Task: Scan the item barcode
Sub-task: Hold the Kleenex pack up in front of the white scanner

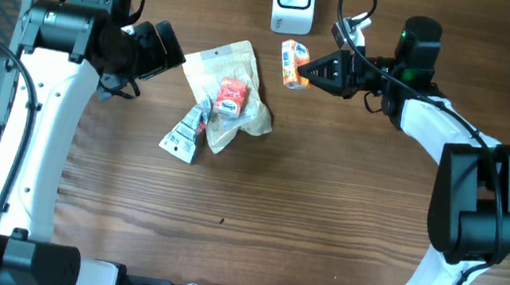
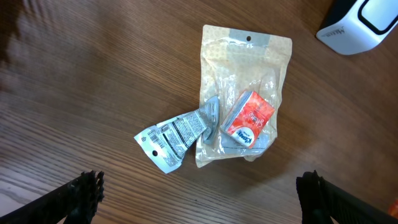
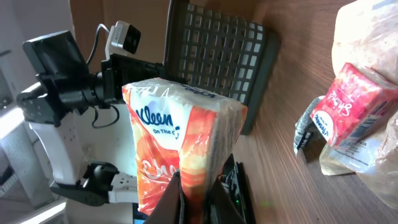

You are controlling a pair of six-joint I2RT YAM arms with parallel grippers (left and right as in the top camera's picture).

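Holding the tissue pack (image 1: 294,65) by one edge, your right end effector (image 1: 309,70) is pinched shut on it. The scanner (image 1: 293,0) sits near but apart, sideways off the fingertips, just past the pack's far end. The pack's long axis runs across the fingers, roughly toward the scanner, with nothing between them. You can't tell which face carries the barcode. The right arm is clearly the nearer one. Your left end effector (image 1: 169,45) is wide open and empty. Just beside it lie the clear pouch (image 1: 216,62), red pack (image 1: 230,96) and grey sachet (image 1: 184,135), out of the path. My read: a short swing and a wrist turn.
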